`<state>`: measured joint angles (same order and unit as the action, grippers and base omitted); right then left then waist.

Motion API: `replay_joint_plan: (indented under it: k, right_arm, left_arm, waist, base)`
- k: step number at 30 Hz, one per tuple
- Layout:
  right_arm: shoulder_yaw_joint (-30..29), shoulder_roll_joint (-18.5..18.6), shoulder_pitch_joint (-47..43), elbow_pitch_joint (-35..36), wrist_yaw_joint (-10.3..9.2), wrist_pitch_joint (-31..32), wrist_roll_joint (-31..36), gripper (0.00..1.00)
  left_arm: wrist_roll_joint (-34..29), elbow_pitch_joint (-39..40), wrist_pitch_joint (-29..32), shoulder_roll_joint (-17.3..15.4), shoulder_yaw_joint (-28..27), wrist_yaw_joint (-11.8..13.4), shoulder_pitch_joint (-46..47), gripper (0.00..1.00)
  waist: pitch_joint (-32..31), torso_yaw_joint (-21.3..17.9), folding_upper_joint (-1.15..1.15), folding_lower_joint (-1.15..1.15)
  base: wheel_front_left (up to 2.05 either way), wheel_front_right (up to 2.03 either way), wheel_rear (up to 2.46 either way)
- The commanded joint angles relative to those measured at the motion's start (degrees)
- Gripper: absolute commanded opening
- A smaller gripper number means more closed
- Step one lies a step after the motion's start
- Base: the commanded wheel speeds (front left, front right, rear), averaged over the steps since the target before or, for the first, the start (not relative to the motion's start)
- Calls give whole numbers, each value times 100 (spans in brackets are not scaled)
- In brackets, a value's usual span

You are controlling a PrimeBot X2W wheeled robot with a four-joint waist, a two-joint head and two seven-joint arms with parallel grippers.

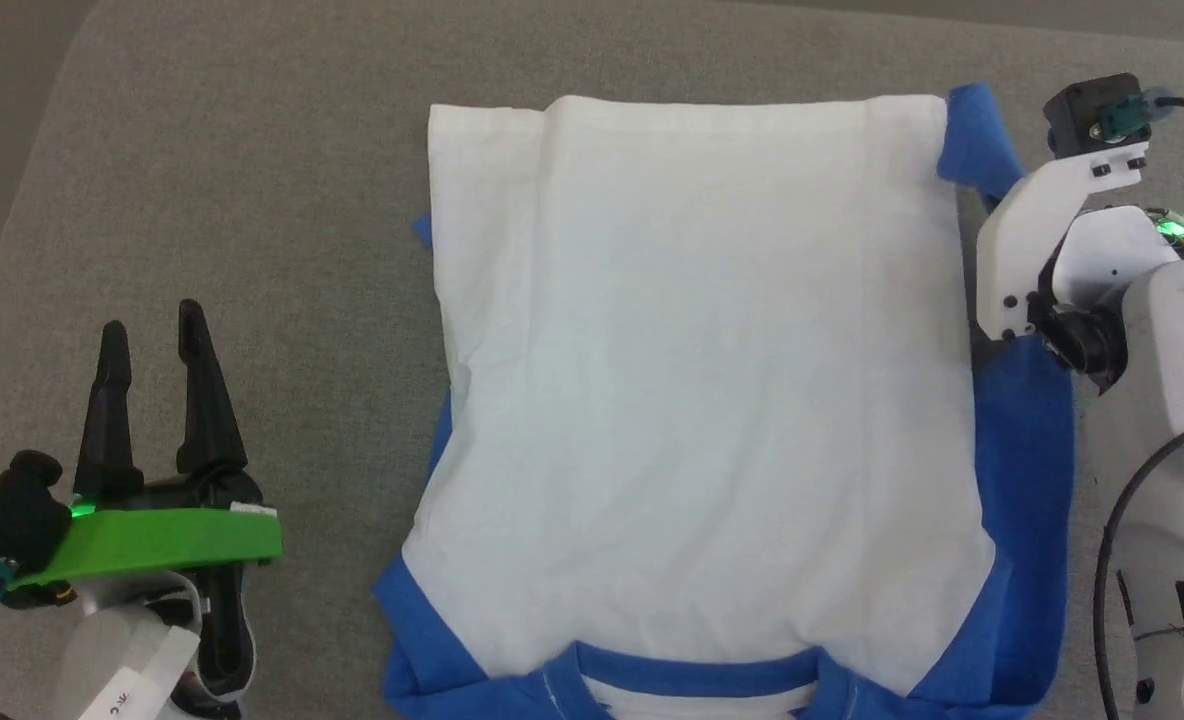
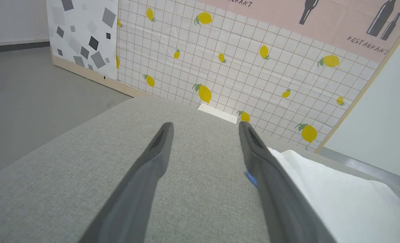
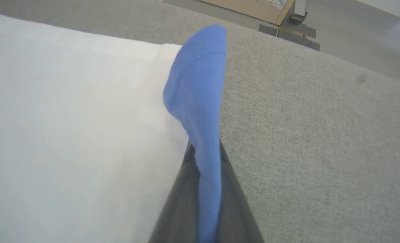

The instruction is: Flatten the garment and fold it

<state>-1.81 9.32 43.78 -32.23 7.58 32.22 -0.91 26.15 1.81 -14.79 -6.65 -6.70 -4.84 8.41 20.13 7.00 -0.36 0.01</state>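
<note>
Right wrist view: right gripper (image 3: 205, 152) pinches the blue sleeve (image 3: 196, 74). Best drawn low and inward over the garment (image 1: 692, 380) without dragging it; left gripper (image 1: 152, 322) stands wide, empty

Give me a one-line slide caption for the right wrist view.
Right gripper shut on the bright blue sleeve of the thin white T-shirt, lying on the grey woven fabric surface.

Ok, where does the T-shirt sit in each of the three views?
Head view: the T-shirt lies across the centre, neckband at the bottom edge.
Left wrist view: the T-shirt in the lower right corner, beside the open left fingers.
Right wrist view: white body over the left half, blue sleeve pinched between the right fingers.
Shared landmark: the grey table top under it.
</note>
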Motion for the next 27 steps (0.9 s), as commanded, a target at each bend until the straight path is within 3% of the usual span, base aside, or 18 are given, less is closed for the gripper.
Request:
replay_joint_plan:
  k: [1,6,12,20,27]
  right_arm:
    - [-61,0,43,60,-9,-126,-64,0]
    - [-129,26,-213,340,-9,-367,-309,0]
    - [274,157,-834,1174,-9,-280,-722,0]
    - [1372,12,-1963,2796,-9,254,-1393,0]
    - [2335,-100,-2389,3016,-9,423,-1642,0]
  left_arm:
    - [-68,-26,-20,53,-25,-39,16,100]
    - [-123,-81,-20,102,-54,-70,-147,100]
    - [-157,-102,-20,128,-80,-72,-399,100]
    - [-118,-43,15,123,-120,-44,-785,100]
    - [-77,-31,90,104,-77,-31,-853,100]
  waist:
    - [-242,-113,36,-1]
    - [-659,-203,36,-1]
    - [-1107,-202,36,-1]
    - [-1424,-127,36,-1]
    - [-1522,63,36,-1]
  base:
    - [0,0,0]
    - [0,0,0]
    - [0,0,0]
    - [0,0,0]
    - [0,0,0]
